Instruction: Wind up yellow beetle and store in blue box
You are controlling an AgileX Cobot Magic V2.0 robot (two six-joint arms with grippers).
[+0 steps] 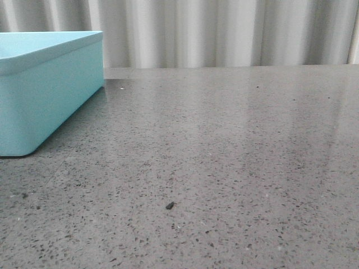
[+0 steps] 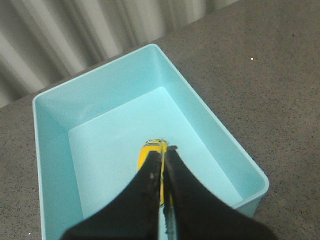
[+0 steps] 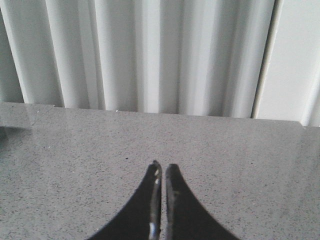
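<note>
One yellow beetle (image 2: 152, 155) lies beyond the black fingers (image 2: 145, 187) of my left gripper (image 2: 163, 152); only its glossy roof and one end show past the fingertips. The left gripper is shut with nothing between its fingers; the car lies in the interior of the blue box (image 2: 220, 135), on the pale floor of the box. The blue box stands at the far left corner of the grey speckled tabletop (image 1: 224, 168), one long wall (image 1: 50, 106) facing the middle of the table. My right gripper (image 3: 161, 167) hangs over bare tabletop toward the far edge, its fingers pressed together with nothing between them. White pleated curtain (image 3: 150, 55) hangs behind the far edge. Small dark speck (image 1: 169, 205) lies near the front edge.
</note>
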